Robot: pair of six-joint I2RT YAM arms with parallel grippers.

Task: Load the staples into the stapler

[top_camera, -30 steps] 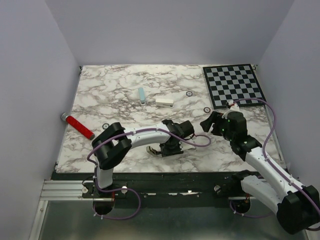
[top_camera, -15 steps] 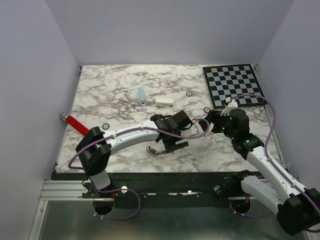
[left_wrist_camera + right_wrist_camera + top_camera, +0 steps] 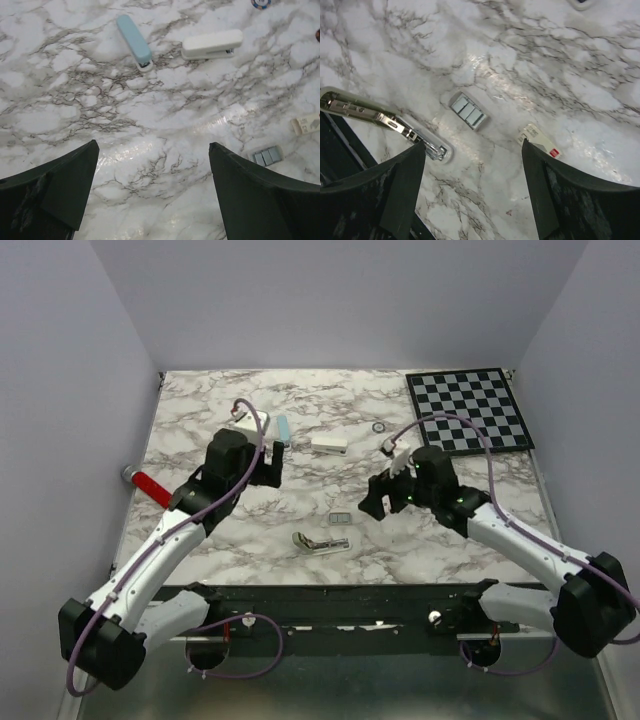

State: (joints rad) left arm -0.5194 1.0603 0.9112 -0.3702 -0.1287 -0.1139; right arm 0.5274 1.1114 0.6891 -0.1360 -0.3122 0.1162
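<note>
The staples (image 3: 340, 518) lie flat on the marble as a small grey strip, also seen in the right wrist view (image 3: 468, 111) and at the left wrist view's right edge (image 3: 266, 156). Just in front lies the stapler (image 3: 320, 541), swung open with its metal magazine (image 3: 385, 122) exposed. My right gripper (image 3: 372, 502) hovers open just right of the staples; its fingertips (image 3: 473, 145) hold nothing. My left gripper (image 3: 270, 468) is open and empty over bare marble (image 3: 152, 145), back left of the staples.
A blue stapler (image 3: 134, 42) and a white stapler (image 3: 212, 44) lie toward the back. A small white box (image 3: 540, 140) sits near the staples. A red cylinder (image 3: 155, 490) lies at the left edge, a chessboard (image 3: 468, 410) at the back right, and small rings (image 3: 378, 427) are scattered.
My left arm has swung from the open stapler back to the left rear, and its gripper has opened wide. The right gripper has moved left and forward toward the staples.
</note>
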